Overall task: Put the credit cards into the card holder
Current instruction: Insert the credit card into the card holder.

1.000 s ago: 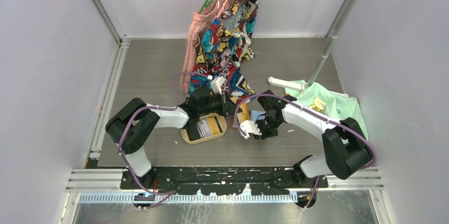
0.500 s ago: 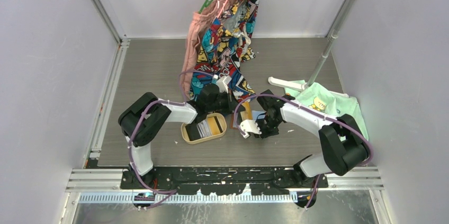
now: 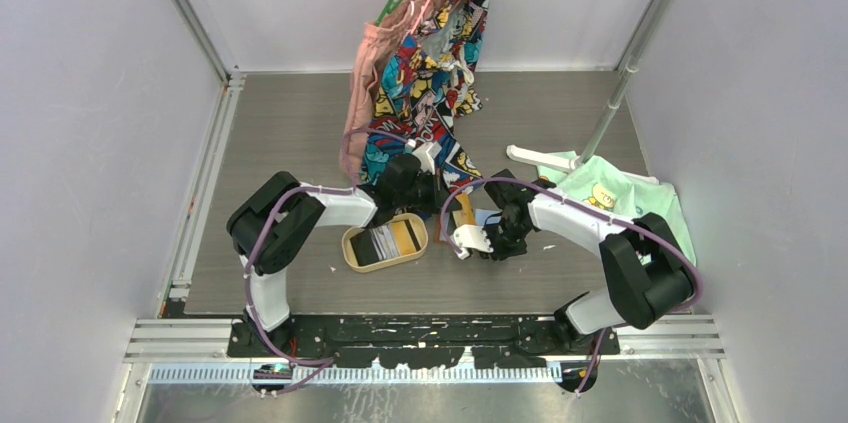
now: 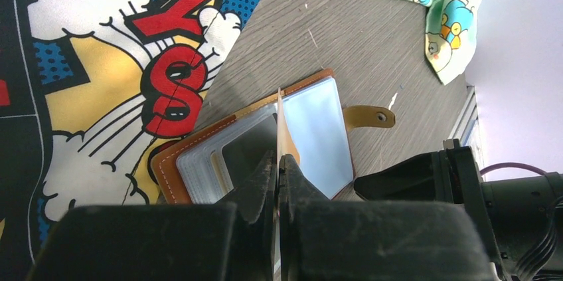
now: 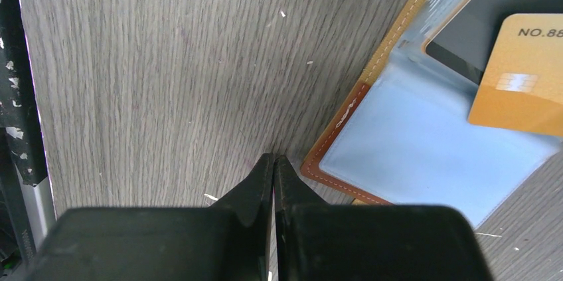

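The tan card holder (image 4: 319, 135) lies open on the table, showing clear sleeves; its snap strap (image 4: 370, 117) sticks out to the right. My left gripper (image 4: 277, 158) is shut on a yellow credit card (image 4: 285, 138), held edge-on just above the sleeves. From the right wrist the same yellow card (image 5: 524, 75) hangs over the card holder (image 5: 411, 155), and a dark card (image 5: 465, 42) sits in one sleeve. My right gripper (image 5: 273, 159) is shut on nothing, its tips on the table by the holder's stitched edge. More credit cards lie in the oval wooden tray (image 3: 352, 251).
Comic-print clothing (image 3: 420, 73) hangs from a rack and drapes onto the table right behind the holder. A light green cloth (image 3: 620, 198) lies at the right by the rack pole (image 3: 625, 73). The right arm's body (image 4: 425, 181) is close beside my left fingers.
My left gripper has moved down a little over the card holder, carrying the yellow card. The right gripper has stayed in place at the holder's edge.
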